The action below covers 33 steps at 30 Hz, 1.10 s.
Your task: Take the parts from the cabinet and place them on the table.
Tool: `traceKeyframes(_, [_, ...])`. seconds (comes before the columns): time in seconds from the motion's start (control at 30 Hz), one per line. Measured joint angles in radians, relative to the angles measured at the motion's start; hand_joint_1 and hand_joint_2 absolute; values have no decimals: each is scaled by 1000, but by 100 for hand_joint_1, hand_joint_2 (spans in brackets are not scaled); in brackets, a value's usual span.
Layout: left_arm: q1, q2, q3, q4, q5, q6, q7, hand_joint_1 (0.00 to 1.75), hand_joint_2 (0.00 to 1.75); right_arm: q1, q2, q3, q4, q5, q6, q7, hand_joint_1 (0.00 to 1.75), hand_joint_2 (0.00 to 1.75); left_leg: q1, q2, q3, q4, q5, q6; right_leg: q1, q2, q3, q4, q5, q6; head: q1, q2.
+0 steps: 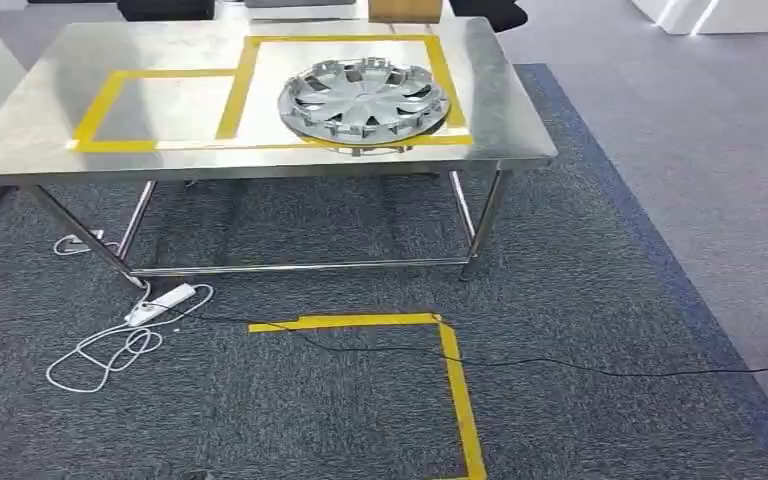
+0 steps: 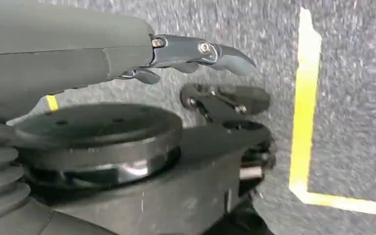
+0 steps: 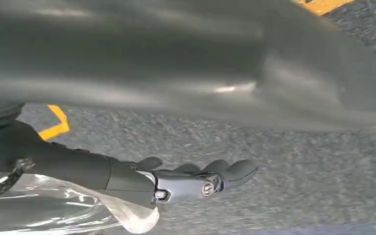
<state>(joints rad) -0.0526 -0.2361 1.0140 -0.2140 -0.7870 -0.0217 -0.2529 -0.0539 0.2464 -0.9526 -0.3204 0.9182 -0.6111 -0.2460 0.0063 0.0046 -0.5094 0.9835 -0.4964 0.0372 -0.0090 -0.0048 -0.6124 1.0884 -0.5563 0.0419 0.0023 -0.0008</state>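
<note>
A silver wheel cover lies flat on the steel table, inside the larger yellow-taped square at the table's right half, its near rim over the tape line. In the left wrist view my left hand hangs over the grey carpet with its fingers stretched out straight and nothing in them. My right hand in the right wrist view hangs the same way, fingers out straight and holding nothing. A clear shiny sheet shows beside that wrist; what it is I cannot tell.
A smaller yellow-taped square marks the table's left half. On the carpet before the table lie a white power strip with a coiled white cable, a black cable and a yellow tape corner. Lighter floor lies to the right.
</note>
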Motion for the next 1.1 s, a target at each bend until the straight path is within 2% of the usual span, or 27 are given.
traceKeyframes(0.07, [1,0,0,0,-9,11,4,0,0,1,-3,-3,7,4,8,1,0,0,-6,3,-12,1,9,5,0,1,-66,166,-74,4,0,0])
traceKeyframes(0.1, [1,0,0,0,-9,13,4,0,0,2,-4,-5,10,5,9,2,0,0,-8,4,-18,2,13,6,0,1,-82,211,-85,4,0,0])
traceKeyframes(0.13, [1,1,0,0,-10,13,4,0,0,3,-4,-6,13,5,11,3,0,0,-11,4,-23,3,17,7,0,1,-73,207,-73,2,0,0])
traceKeyframes(0.17, [1,0,0,0,-12,14,5,0,0,3,-5,-7,14,5,14,3,0,0,-14,4,-26,3,21,7,0,1,-43,161,-45,-1,0,0])
traceKeyframes(0.23, [1,0,-7,0,-47,39,9,0,0,1,-9,-9,21,3,101,13,0,0,-18,4,-28,3,26,4,2,1,70,-22,33,-15,0,0])
traceKeyframes(0.27, [0,0,-15,0,-65,58,20,0,0,-1,-13,-12,23,-3,157,14,0,0,-18,4,-28,3,28,2,7,0,111,-93,36,-24,0,0])
traceKeyframes(0.3, [-1,1,-21,0,-83,78,24,0,0,-2,-16,-14,25,-8,200,6,0,0,-27,5,-34,11,28,-2,7,0,123,-124,32,-27,0,0])
traceKeyframes(0.4, [1,1,-59,0,-165,171,32,0,0,2,-16,-27,26,-49,211,-68,0,0,-22,5,-43,10,42,-19,9,2,118,-116,41,-35,-1,0])
traceKeyframes(0.43, [3,3,-76,0,-216,198,58,0,0,4,-14,-33,26,-58,193,-114,0,0,-24,3,-45,15,38,-22,-3,-1,114,-127,51,-41,0,0])
traceKeyframes(0.47, [7,3,-103,0,-278,214,87,0,0,2,-13,-37,26,-64,167,-167,0,0,-22,-1,-53,34,14,-31,-1,-2,116,-127,56,-45,-3,0])
traceKeyframes(0.5, [12,8,-139,0,-327,217,109,0,0,-3,-11,-42,26,-79,164,-213,0,0,-19,-2,-73,85,-30,-38,-2,-2,110,-127,60,-51,-10,0])
traceKeyframes(0.53, [15,10,-169,0,-326,215,104,0,0,-8,-11,-48,26,-96,179,-245,0,0,-13,-2,-103,164,-78,-45,-1,-2,104,-126,63,-55,-11,0])
traceKeyframes(0.57, [16,11,-183,0,-292,211,79,0,0,-11,-11,-55,26,-107,196,-279,0,0,-10,-2,-133,246,-117,-50,0,-2,99,-125,67,-54,-10,0])
traceKeyframes(0.6, [17,11,-181,0,-255,208,44,0,0,-10,-11,-59,26,-110,211,-311,0,0,-8,-2,-153,303,-137,-53,0,-3,93,-124,70,-53,-11,0])
traceKeyframes(0.63, [18,11,-180,0,-238,208,21,0,0,-9,-11,-63,26,-111,228,-329,0,0,-5,-2,-148,310,-131,-55,0,-4,88,-121,72,-51,-10,0])
traceKeyframes(0.67, [19,11,-181,0,-236,209,11,0,0,-10,-11,-64,26,-114,248,-335,0,0,-3,-2,-126,277,-106,-55,0,-4,84,-118,73,-49,-11,0])
traceKeyframes(0.73, [20,13,-182,0,-236,209,5,0,0,-9,-11,-66,26,-117,270,-340,0,0,-2,-2,-34,118,-26,-50,0,-3,79,-112,75,-46,-11,0])
traceKeyframes(0.77, [19,15,-182,0,-236,210,3,0,0,-9,-11,-68,26,-117,276,-341,0,0,-2,-2,11,36,-2,-44,0,-3,77,-109,77,-43,-11,0])
traceKeyframes(0.8, [18,16,-182,0,-236,210,3,0,0,-10,-11,-70,26,-117,278,-342,0,0,-6,-2,22,4,-18,-39,8,-3,73,-105,77,-36,-10,0])
traceKeyframes(0.9, [21,17,-183,0,-240,211,2,0,0,-10,-11,-72,26,-115,298,-343,0,0,-11,-2,7,9,-9,-25,2,-2,63,-106,89,-18,-9,0])
traceKeyframes(0.93, [24,17,-183,0,-247,211,10,0,0,-9,-11,-72,26,-107,309,-334,0,0,-7,-1,7,0,0,-14,2,-1,60,-104,89,-12,-11,0])
traceKeyframes(0.97, [24,18,-183,0,-254,211,18,0,0,-9,-11,-72,26,-98,317,-322,0,0,-4,2,7,-2,6,-7,-1,1,47,-94,74,-6,-10,0])
traceKeyframes(1.0, [23,18,-184,0,-261,210,24,0,0,-8,-11,-72,26,-88,324,-310,0,0,-4,3,0,-2,10,-1,-1,1,29,-51,32,-3,-4,0])
traceKeyframes(1.03, [22,18,-185,0,-264,207,27,0,0,-8,-11,-72,26,-82,330,-301,0,0,-5,3,-5,-2,13,4,-2,1,-3,26,-14,-1,-2,0])
traceKeyframes(1.07, [23,18,-186,0,-268,207,31,0,0,-8,-11,-72,26,-79,333,-296,0,0,-6,4,-12,-1,17,4,-2,1,-42,120,-58,1,-3,0])
traceKeyframes(1.1, [24,18,-186,0,-270,207,33,0,0,-7,-11,-72,26,-77,333,-295,0,0,-7,4,-17,0,20,4,-2,1,-69,185,-80,3,-2,0])
